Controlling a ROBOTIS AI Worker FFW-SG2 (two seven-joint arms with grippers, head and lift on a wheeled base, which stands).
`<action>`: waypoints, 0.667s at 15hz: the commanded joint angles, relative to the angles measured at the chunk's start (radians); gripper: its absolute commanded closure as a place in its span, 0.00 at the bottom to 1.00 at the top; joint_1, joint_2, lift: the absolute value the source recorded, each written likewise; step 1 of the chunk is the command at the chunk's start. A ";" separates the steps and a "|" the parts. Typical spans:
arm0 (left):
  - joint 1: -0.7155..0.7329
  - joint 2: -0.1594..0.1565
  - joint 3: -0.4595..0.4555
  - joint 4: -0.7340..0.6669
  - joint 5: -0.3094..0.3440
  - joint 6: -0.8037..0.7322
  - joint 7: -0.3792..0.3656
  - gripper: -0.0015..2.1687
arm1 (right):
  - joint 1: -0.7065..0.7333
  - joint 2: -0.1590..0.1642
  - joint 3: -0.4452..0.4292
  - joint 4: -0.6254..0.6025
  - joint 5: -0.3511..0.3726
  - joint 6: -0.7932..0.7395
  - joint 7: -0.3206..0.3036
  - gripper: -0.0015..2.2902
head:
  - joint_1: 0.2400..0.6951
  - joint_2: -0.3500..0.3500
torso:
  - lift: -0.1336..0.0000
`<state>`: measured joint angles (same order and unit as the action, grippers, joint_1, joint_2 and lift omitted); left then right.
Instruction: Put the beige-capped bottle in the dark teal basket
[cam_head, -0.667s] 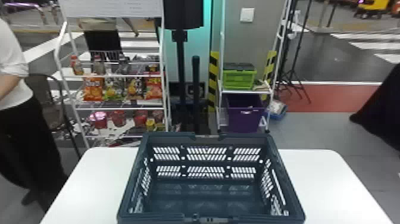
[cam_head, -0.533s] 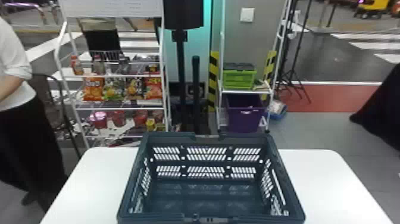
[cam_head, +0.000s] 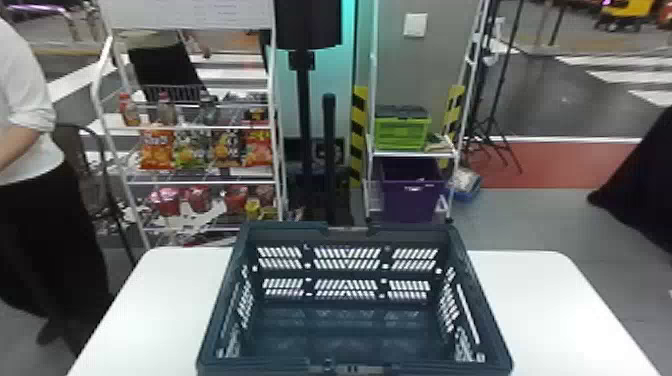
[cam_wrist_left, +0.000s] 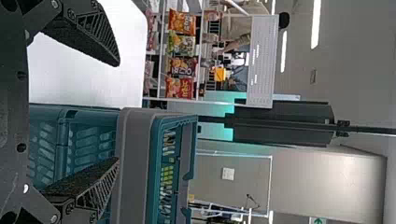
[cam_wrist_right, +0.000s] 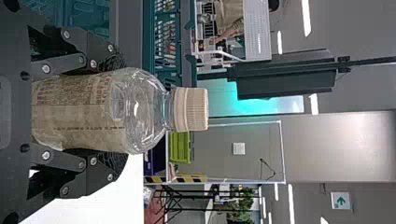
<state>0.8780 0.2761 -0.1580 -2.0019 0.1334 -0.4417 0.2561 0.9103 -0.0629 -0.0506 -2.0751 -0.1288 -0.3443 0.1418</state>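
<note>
While my right gripper (cam_wrist_right: 114, 110) grasps the beige-capped bottle (cam_wrist_right: 119, 112), my left gripper (cam_wrist_left: 116, 112) stands open near the basket (cam_head: 415, 232).

Bottle: clear plastic with a pale wraparound label, seen in the right wrist view. It is upright, with the ribbed cap (cam_wrist_right: 190, 109) at the top and clear of the fingers. Both right fingers are closed on its sides, one against each, over the label and the lower shoulder. Position: outside the basket, on the basket's right-hand side.

Basket: dark teal with slotted walls, upright on the white table (cam_head: 550, 310). I can see down to its floor in the head view. Table surface extends on both sides of it.

Left gripper: fingers spread well apart, released. In the left wrist view, one finger shows against the white tabletop, the other against the basket's wall.

Beyond the table, on the left: a white wire rack (cam_head: 200, 182). Small bottles (cam_head: 165, 107) stand on its upper shelf; snack bags (cam_head: 157, 147) show below them, then red packages (cam_head: 167, 200) lower down.

Farther right: a second rack (cam_head: 412, 155) bears a green crate (cam_head: 402, 135), with a purple bin (cam_head: 412, 197) beneath. Between the racks, a black pole (cam_head: 304, 115) stands upright.
</note>
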 joint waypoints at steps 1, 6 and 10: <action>-0.001 0.000 0.000 0.000 0.000 -0.001 0.000 0.08 | -0.002 0.000 0.000 -0.045 0.000 0.012 0.001 0.93 | 0.57 0.50 | 1.00; 0.004 0.000 0.000 0.002 -0.002 -0.007 0.000 0.08 | -0.082 -0.005 0.003 -0.195 0.005 0.255 -0.001 0.93 | 0.57 0.50 | 1.00; 0.015 -0.002 0.002 0.005 -0.003 -0.041 0.000 0.08 | -0.197 -0.014 0.043 -0.303 0.026 0.518 -0.002 0.93 | 0.57 0.50 | 1.00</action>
<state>0.8901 0.2754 -0.1577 -1.9991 0.1305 -0.4704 0.2561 0.7553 -0.0721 -0.0248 -2.3449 -0.1095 0.0846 0.1402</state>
